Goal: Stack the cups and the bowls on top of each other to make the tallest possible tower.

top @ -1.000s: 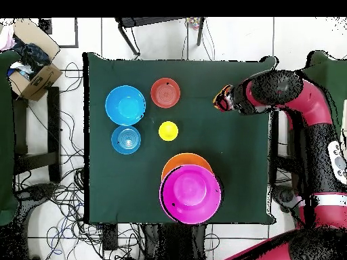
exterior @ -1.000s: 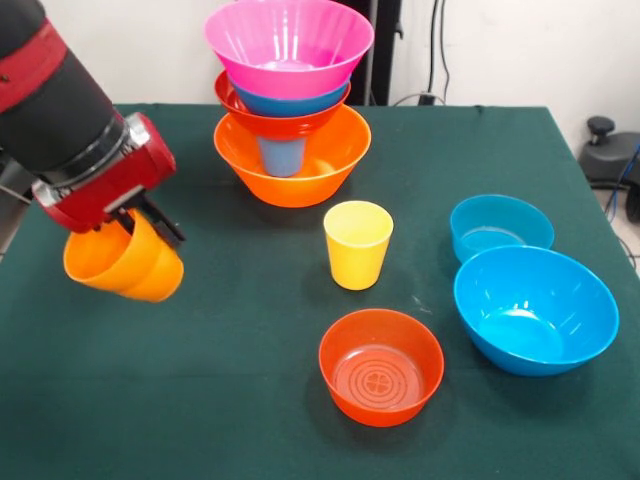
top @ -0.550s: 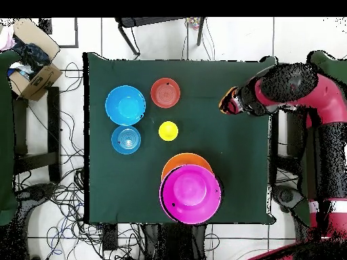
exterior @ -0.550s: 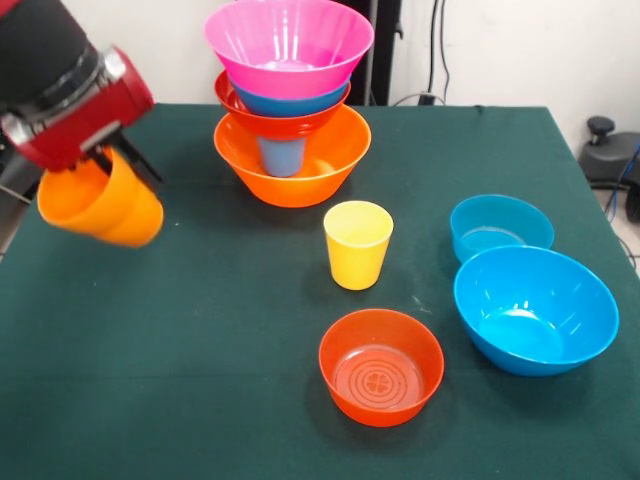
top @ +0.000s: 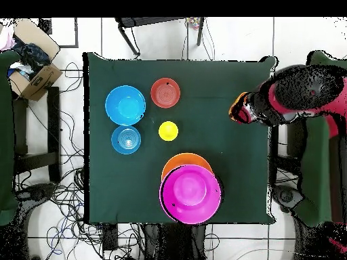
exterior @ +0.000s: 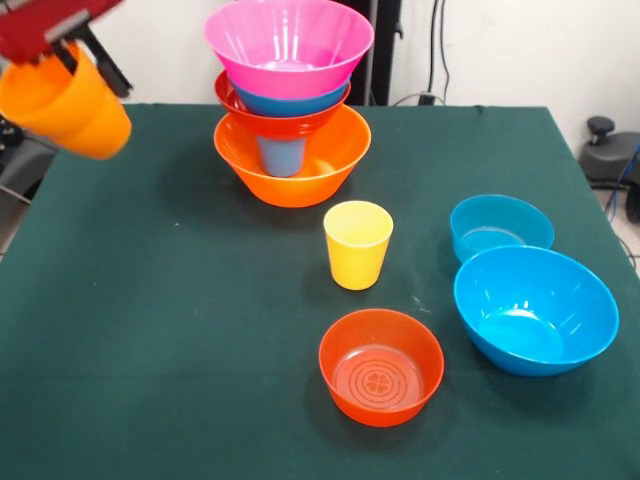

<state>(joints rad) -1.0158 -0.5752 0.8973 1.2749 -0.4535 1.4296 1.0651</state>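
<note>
a dark green cloth (exterior: 200,330) covered the counter, lying flat and reaching its edges on every side. behind it stood a plain white wall (exterior: 520,50), with a few dark cables (exterior: 440,50) hanging down it and a narrow black upright (exterior: 385,45) just beside them. from above, the floor (top: 230,37) was pale tile with dark grout lines, and loose cables (top: 74,217) trailed over it around the counter. an open cardboard box (top: 34,74) with odds and ends inside sat near one corner. a black chair frame (top: 159,24) stood against the counter's edge. the light was even.
</note>
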